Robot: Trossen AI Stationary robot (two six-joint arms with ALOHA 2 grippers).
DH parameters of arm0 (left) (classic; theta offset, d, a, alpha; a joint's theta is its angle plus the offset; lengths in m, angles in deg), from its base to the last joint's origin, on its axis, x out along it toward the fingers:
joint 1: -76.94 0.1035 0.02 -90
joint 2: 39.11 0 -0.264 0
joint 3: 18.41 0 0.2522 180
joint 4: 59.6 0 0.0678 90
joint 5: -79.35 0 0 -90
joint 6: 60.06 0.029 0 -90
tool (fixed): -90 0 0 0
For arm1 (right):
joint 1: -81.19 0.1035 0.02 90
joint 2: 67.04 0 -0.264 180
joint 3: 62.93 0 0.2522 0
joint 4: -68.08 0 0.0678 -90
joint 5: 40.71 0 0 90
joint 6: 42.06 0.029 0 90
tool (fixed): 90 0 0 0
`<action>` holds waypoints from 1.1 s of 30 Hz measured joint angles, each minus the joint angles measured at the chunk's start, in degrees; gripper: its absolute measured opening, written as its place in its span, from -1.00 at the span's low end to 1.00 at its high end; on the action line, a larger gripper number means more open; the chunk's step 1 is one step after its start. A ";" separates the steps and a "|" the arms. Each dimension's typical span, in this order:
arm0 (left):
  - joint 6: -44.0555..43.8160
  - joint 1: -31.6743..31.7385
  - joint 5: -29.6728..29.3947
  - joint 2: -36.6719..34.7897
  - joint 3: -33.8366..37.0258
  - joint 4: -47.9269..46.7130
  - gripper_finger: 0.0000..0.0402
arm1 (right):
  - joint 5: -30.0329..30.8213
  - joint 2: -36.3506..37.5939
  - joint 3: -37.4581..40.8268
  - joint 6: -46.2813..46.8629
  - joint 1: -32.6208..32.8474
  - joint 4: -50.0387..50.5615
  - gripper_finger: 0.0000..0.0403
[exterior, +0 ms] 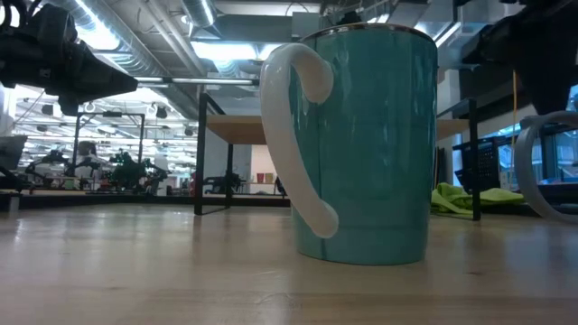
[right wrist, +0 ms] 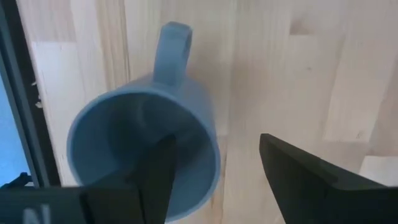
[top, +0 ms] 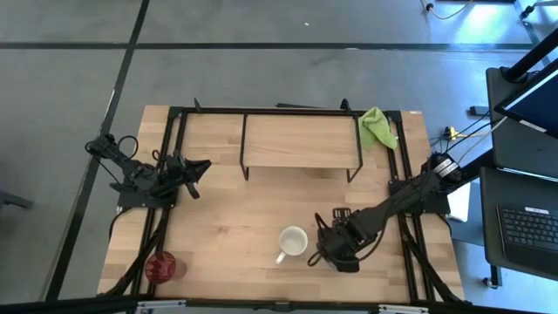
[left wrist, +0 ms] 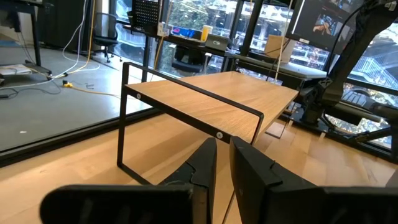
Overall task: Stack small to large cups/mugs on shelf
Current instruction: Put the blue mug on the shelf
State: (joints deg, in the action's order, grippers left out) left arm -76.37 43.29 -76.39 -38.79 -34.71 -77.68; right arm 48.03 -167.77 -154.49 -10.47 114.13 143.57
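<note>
You have a green cloth (top: 377, 127) crumpled at the table's (top: 227, 227) far right corner, just beside the wire-legged board's end; it also shows low at the right in the low view (exterior: 470, 198). Off the table's right side, a black keyboard (top: 530, 226) sits on a dark desk. Grey floor beyond, crossed by dark lines.

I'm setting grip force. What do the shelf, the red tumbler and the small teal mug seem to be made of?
Low rectangular shelf: pale wood board, matte, grain streaks showing; its thin black legs look like metal wire. Translucent red tumbler: probably plastic, possibly glass; light passes through its wall. Small teal handled mug: likely glazed ceramic, with a thick, smooth wall.
</note>
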 joint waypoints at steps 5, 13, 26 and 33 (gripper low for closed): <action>-0.01 -0.01 0.00 0.01 0.00 0.00 -0.79 | 0.00 0.02 2.00 2.80 0.00 -1.25 0.15; 0.00 -0.02 0.00 0.02 0.00 0.00 -0.79 | 0.20 0.02 3.10 5.79 0.00 -1.38 0.03; -0.01 0.00 -0.02 0.02 0.00 0.00 -0.79 | 0.15 0.02 3.10 5.35 0.00 -1.86 -0.74; 0.00 0.00 -0.02 0.02 0.00 0.00 -0.79 | 0.00 0.11 3.06 2.76 0.00 -0.87 -0.95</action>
State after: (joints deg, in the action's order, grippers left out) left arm -76.37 43.29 -76.41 -38.77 -34.71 -77.68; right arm 48.03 -167.66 -151.43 -7.71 114.13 142.70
